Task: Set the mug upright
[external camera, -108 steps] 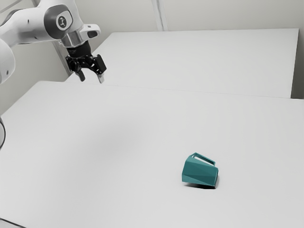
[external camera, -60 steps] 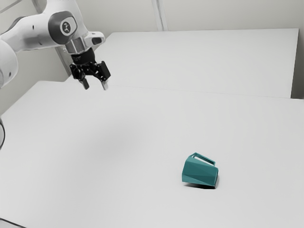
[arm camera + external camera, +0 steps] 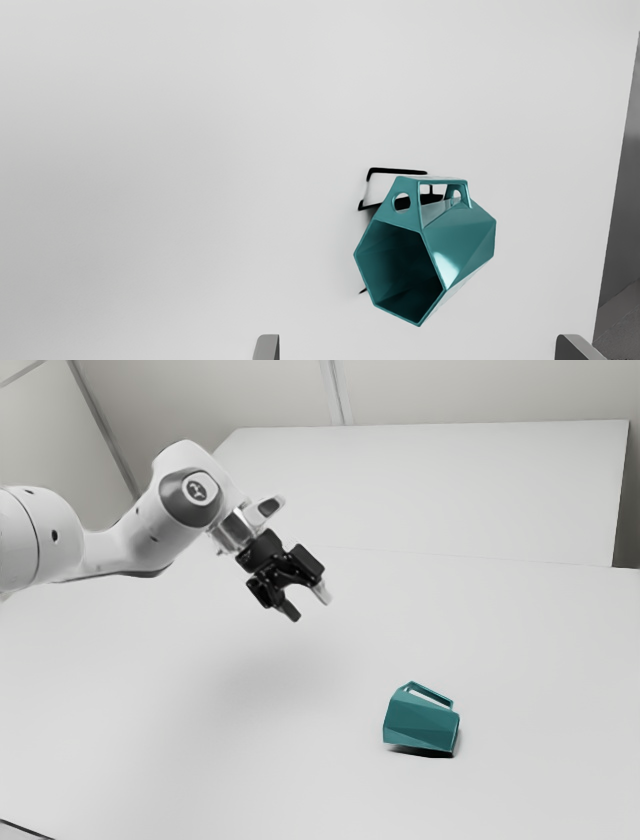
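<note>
Reaching arm: we see our white arm (image 3: 165, 525) enter from the exterior view's left, its hand tilted so that it points down and toward the exterior view's right.
Fingers: our fingers (image 3: 308, 606) stand wide apart, above the tabletop (image 3: 180, 750), with nothing held between them.
Mug, position: we find the teal mug (image 3: 420, 726) on its side on the tabletop, lower than our fingers and farther toward the exterior view's right, well apart from them.
Mug, form: we note a faceted body with a six-sided mouth (image 3: 400, 272), turned toward our wrist camera, its interior dark.
Handle: we see the angular handle (image 3: 444, 181) along the mug's upper side, with a round hole in the panel near the mouth.
Wrist view: we look out past our parted fingers (image 3: 419, 347); the mug lies beyond their tips, roughly midway between their two lines, touching neither.
Shadow: we trace a black, frame-like shadow (image 3: 397, 171) on the tabletop beside the handle.
Background: we see a white wall (image 3: 480, 388) behind.
</note>
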You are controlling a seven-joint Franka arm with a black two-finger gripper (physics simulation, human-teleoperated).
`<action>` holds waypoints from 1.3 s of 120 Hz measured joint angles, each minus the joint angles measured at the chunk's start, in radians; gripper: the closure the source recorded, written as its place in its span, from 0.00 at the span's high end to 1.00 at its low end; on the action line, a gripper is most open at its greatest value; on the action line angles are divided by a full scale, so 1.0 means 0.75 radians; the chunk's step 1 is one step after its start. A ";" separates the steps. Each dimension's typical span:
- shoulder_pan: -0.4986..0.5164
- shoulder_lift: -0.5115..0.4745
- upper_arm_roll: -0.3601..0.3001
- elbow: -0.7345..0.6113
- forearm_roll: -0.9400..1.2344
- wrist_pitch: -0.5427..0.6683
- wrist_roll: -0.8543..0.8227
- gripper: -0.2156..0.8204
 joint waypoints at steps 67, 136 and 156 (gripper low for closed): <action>-0.014 0.051 -0.210 -0.303 -0.493 0.273 0.328 0.79; -0.019 0.186 -0.333 -0.307 -0.812 0.370 0.555 0.73; -0.017 0.183 -0.335 -0.291 -0.818 0.372 0.593 0.32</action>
